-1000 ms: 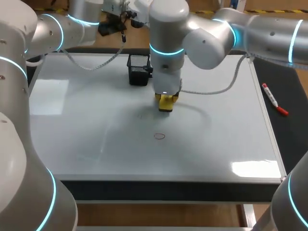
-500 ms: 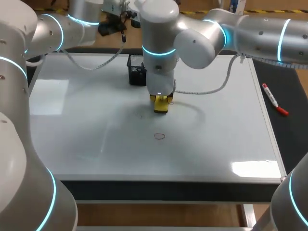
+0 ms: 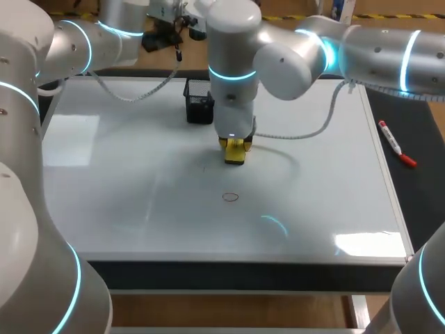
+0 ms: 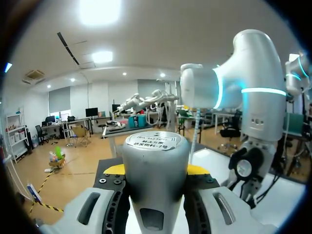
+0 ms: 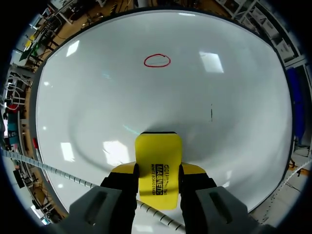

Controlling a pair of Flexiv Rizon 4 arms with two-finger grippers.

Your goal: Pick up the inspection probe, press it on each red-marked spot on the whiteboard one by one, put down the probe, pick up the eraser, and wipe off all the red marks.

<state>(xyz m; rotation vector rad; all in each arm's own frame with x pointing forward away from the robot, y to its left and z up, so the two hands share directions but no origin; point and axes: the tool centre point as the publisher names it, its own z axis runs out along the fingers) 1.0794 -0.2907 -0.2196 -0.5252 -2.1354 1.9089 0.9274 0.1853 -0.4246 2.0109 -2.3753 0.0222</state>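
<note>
My right gripper (image 5: 157, 168) is shut on the yellow eraser (image 5: 158, 165), gripping it from both sides. The eraser (image 3: 235, 151) rests face down on the whiteboard (image 3: 125, 174) near its middle, under my right arm. One red oval mark (image 3: 230, 197) lies on the board nearer the front edge, ahead of the eraser in the right wrist view (image 5: 157, 61). A short dark stroke (image 5: 211, 113) sits beside the eraser. My left gripper (image 4: 156, 170) is shut on the grey cylindrical probe (image 4: 155, 180), held up off the board at the back middle.
A black holder (image 3: 199, 101) stands at the back of the board, just behind my right wrist. A red-capped marker (image 3: 396, 143) lies on the dark table right of the board. A grey cable (image 3: 306, 132) hangs from my right arm over the board.
My right gripper has slid the eraser a little to the left across the board. The left arm has not moved.
</note>
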